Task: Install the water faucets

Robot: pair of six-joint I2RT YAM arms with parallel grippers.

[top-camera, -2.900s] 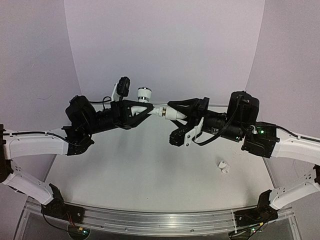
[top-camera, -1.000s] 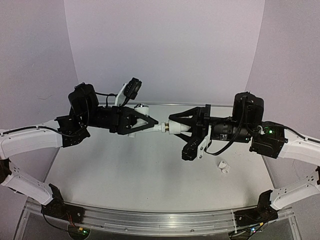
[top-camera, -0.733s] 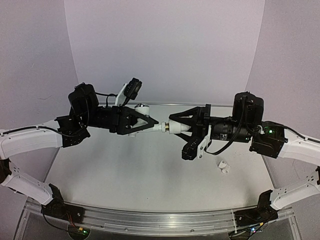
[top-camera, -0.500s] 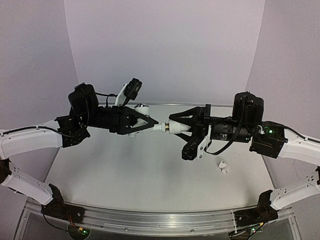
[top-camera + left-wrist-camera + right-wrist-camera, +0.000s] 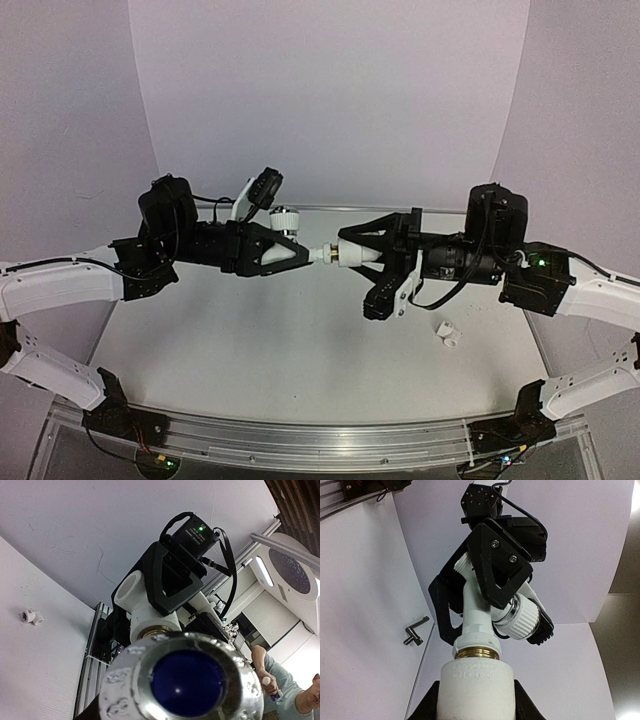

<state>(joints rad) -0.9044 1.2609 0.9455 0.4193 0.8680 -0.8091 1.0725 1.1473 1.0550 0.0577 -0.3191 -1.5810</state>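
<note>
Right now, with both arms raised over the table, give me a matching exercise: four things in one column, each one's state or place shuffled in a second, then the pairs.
1 tap body
2 tubular fitting
3 small elbow piece
4 crank-shaped bar

A dark, lying on the table
B white, lying on the table
C clamped in the left gripper
D clamped in the right gripper

Pairs: 1-C, 2-D, 3-B, 4-A

The left claw [image 5: 470,602] grips the tap body [image 5: 479,624] — its base in the brass-ringed white fitting [image 5: 476,686].
</note>
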